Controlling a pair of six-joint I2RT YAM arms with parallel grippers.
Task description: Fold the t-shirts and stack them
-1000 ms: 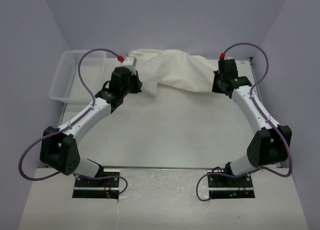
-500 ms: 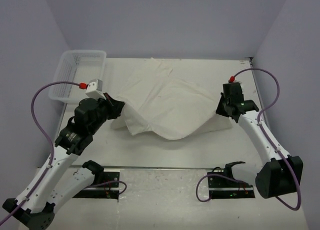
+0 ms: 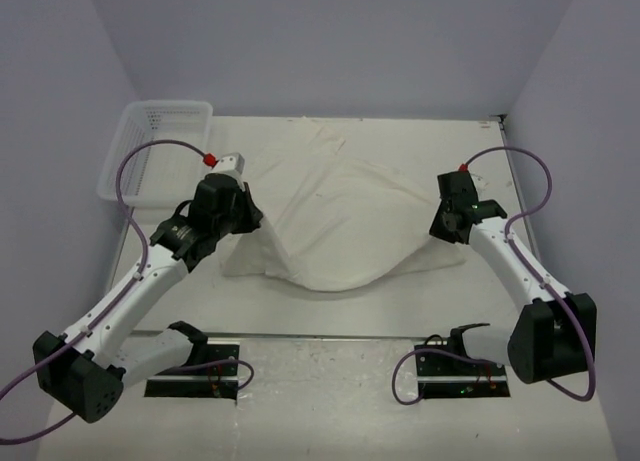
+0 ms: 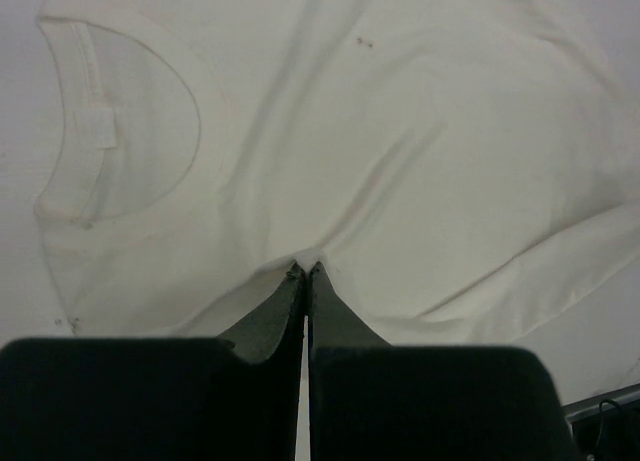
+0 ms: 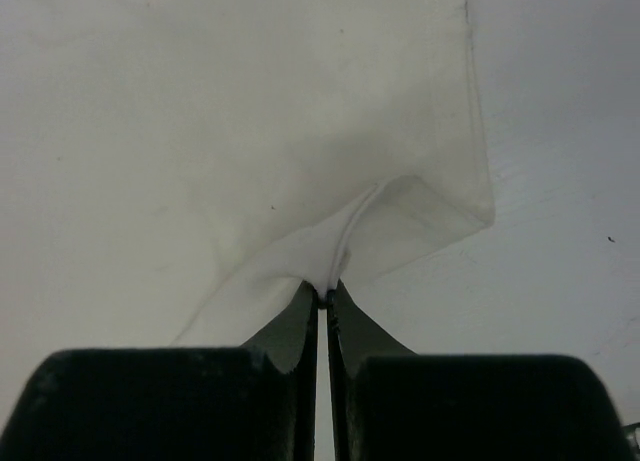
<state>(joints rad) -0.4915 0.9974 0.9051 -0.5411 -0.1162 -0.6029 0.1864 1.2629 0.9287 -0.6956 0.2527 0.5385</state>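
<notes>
Whereas the overhead view shows the t-shirt [image 3: 345,216] spread on the table [image 3: 330,311] between the arms, only the left wrist view reveals its collar [image 4: 80,66] and label [image 4: 97,128]. We find the left gripper [image 4: 305,271] and right gripper [image 5: 325,289] both clamped tight, each pinching a fold of shirt fabric.

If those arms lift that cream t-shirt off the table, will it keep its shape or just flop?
Probably floppy: the t-shirt is wrinkled all over, and its near edge curves loosely between the two pinched spots. Likely light too, since the left fingers and right fingers each hold it by only a small pinch of cloth.
</notes>
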